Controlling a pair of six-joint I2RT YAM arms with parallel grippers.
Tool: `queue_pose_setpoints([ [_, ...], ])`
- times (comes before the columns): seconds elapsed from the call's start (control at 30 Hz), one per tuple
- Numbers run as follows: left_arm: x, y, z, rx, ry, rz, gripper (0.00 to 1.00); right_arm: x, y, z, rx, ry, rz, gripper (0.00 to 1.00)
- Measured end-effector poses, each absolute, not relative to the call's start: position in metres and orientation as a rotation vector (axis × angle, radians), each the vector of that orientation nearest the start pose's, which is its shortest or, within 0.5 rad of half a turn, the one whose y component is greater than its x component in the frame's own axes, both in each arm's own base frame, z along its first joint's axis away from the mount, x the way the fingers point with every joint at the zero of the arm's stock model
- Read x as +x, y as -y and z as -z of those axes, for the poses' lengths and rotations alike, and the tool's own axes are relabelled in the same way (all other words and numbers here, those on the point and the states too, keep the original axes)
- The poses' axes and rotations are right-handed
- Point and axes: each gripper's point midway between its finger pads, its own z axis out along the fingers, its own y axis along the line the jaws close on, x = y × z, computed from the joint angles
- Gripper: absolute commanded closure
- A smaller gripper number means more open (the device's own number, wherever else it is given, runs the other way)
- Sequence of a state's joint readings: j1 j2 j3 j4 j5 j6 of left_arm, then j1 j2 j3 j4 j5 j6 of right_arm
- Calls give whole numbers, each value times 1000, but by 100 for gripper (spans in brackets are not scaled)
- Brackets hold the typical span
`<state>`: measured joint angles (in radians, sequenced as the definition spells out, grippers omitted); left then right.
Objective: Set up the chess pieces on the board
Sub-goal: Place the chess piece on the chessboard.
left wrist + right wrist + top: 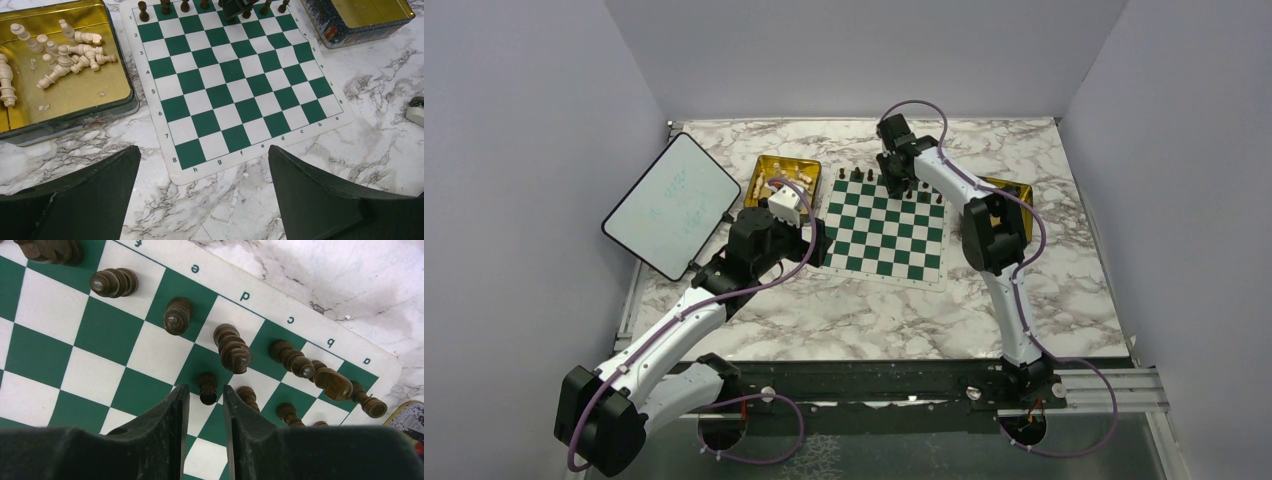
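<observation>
The green and white board (pixel 884 225) lies mid-table. Several dark chess pieces (pixel 232 347) stand along its far edge rows, with dark pawns (pixel 287 412) in front of them. My right gripper (pixel 206 387) hangs over that edge (pixel 894 185). Its jaws are slightly apart around a dark pawn (pixel 206 385) standing on the board, with a small gap on each side. My left gripper (pixel 204 150) is wide open and empty above the marble by the board's corner (pixel 175 170). Cream pieces (pixel 65 55) lie loose in a gold tray (pixel 75 112).
The gold tray (pixel 786 163) sits left of the board. A second gold tray (pixel 1016 188) is at the right, behind the right arm. A white tablet (pixel 672 205) leans at the left. A small white object (pixel 415 112) lies on the marble to the right.
</observation>
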<state>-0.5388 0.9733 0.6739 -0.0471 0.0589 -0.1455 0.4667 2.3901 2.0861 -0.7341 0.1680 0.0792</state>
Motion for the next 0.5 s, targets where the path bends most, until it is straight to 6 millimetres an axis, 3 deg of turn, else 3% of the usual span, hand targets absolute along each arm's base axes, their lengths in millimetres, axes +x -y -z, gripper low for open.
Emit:
queue_pose_setpoints([
  [0.3, 286, 190, -194, 416, -1906, 514, 1, 508, -227, -50, -423, -2539, 12, 55],
  [0.5, 287, 189, -194, 401, -1911, 515, 1, 492, -219, -85, -392, -2509, -2, 54],
])
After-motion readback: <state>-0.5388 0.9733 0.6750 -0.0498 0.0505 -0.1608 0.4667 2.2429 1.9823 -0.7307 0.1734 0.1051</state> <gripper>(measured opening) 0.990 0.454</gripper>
